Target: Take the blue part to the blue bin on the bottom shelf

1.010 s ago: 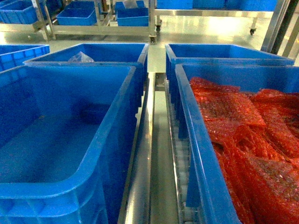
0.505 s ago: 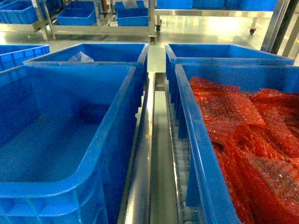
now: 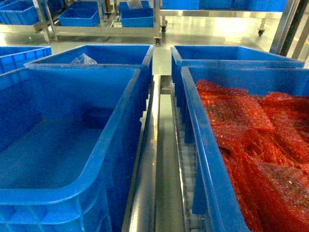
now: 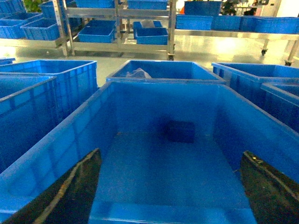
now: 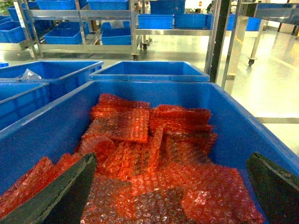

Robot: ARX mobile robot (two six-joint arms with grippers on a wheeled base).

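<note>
Your two large blue plastic bins fill the frame: left bin [image 3: 72, 145] holds one dark blue block-like part [image 4: 181, 131] at its far wall, centre frame; right bin [image 3: 207, 159] holds red bubble-wrap sheets [image 5: 149, 154]. Left gripper [image 4: 170, 191] and right gripper [image 5: 170, 191] hang spread, carrying nothing. Whether the part is awaiting pickup or already delivered, you can't tell.

A dark blue part [image 4: 181, 131] lies flat on the floor of the near-left blue bin [image 4: 70, 140].
</note>
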